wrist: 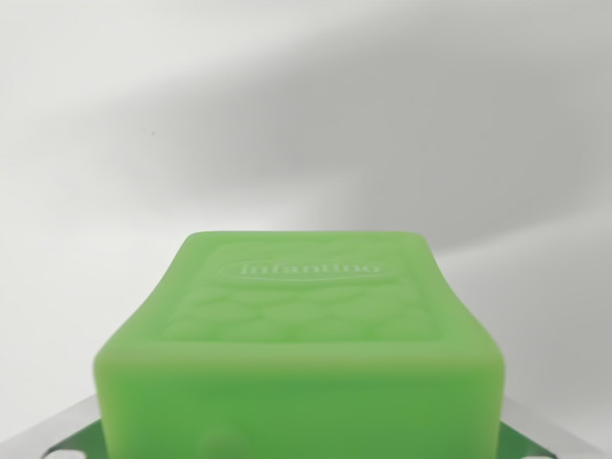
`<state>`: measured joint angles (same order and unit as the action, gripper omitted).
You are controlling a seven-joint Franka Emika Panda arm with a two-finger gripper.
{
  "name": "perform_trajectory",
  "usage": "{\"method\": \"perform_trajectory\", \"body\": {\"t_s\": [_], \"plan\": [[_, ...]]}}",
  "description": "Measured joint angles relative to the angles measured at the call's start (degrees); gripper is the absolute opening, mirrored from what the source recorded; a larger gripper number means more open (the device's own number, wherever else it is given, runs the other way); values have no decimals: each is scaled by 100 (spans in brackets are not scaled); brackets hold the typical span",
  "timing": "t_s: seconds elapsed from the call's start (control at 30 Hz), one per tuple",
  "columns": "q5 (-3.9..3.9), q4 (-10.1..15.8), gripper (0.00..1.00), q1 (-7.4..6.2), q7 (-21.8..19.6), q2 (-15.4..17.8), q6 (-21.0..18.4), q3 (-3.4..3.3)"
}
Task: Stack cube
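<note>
White table (pixel 143 143) fills your view; green cube (pixel 296 354) sits at 6 o'clock, seemingly held, though hand state you cannot tell; squeezing soft sides risks a crooked release

You have one obstacle here: the green cube (pixel 298 344) fills the near middle, close under the camera. Beyond it and out to its left and right, the white surface (pixel 143 143) lies bare, crossed only by a soft shadow.

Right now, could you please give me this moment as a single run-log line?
view: wrist | object: green cube fills lower frame, embossed logo face up | surface: plain white tabletop | second cube: not in view | claw: state cannot tell
</note>
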<state>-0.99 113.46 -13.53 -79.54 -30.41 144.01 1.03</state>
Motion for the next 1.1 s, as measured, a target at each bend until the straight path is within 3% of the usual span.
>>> {"method": "perform_trajectory", "body": {"t_s": [0.5,1.1], "plan": [[5,25,0,9,50,507,-454,4],[6,96,0,318,806,527,-453,5]]}}
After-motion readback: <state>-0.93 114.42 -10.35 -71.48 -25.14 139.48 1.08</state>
